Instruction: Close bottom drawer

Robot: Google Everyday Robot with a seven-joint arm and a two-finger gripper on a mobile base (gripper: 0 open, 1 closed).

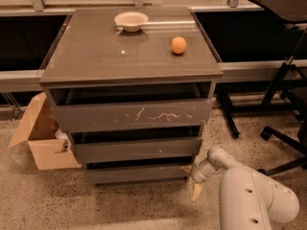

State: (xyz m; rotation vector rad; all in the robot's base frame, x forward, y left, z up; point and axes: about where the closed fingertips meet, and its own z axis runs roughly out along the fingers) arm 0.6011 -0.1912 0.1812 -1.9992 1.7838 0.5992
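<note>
The bottom drawer [136, 174] is the lowest of three in a dark grey-brown cabinet [129, 56]. Its plain flat front stands out a little from the cabinet body. Above it are a drawer front with a tiny white speck [136, 149] and a drawer front with white scratches [132, 115]. My gripper [195, 182] hangs at the end of my white arm [249, 195], at the right end of the bottom drawer's front, close to the floor. One pale fingertip [196, 191] points down beside the cabinet's lower right corner.
A white bowl [131, 20] and an orange [179, 45] sit on the cabinet top. An open cardboard box [41, 138] stands on the floor at the left. Black chair or stand legs [278, 128] are at the right. The floor is speckled stone.
</note>
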